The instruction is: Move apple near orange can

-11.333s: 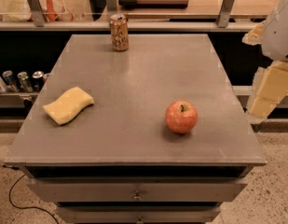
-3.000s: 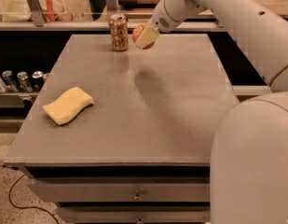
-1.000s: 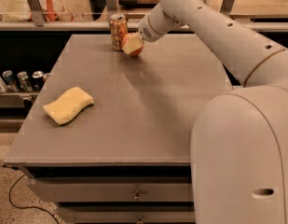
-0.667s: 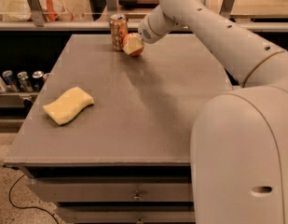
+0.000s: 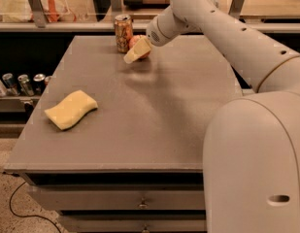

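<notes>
The apple, round and red-orange, is at the far side of the grey table, just right of the orange can and almost touching it. The can stands upright near the table's far edge. My gripper is at the apple, and its cream-coloured end covers the apple's front. The white arm reaches in from the right. The apple rests on the table and is not held.
A wavy yellow sponge lies on the table's left side. Several silvery cans stand in a row on a lower shelf left of the table. A rail with shelves and bags runs behind the far edge. My white base fills the lower right.
Over the last three seconds my gripper brought the apple down and left, to beside the orange can. In the last second it has hardly moved, and more of the apple's red shows.
</notes>
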Controlling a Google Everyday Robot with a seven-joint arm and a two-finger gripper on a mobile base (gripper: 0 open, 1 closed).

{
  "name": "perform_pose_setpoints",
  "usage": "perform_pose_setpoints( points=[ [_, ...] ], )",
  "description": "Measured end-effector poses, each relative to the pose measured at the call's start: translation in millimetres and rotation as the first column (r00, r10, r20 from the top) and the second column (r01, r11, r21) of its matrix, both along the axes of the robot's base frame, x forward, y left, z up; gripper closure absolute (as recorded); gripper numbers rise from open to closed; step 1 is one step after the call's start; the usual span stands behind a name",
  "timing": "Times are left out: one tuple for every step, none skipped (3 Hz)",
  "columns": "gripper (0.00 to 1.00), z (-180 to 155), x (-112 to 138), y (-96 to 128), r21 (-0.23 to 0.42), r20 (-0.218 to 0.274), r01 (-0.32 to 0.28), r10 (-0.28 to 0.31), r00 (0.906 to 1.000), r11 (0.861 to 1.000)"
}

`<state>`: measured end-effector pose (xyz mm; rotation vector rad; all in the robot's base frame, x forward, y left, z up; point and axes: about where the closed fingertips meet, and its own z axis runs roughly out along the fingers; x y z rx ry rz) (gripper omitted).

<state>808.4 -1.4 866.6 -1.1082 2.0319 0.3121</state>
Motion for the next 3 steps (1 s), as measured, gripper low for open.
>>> perform_pose_setpoints(
  points=[
    [0.0,6,-6,-7,-0.008,0.001,-0.031,0.031,0.9995,1.0],
    [0.0,15,-19,-22,-0.021,-0.007,-0.074,0.074,0.9973,0.997],
    [0.0,16,-36,-38,-0.035,-0.036,-0.119,0.117,0.9924,0.992]
  ],
)
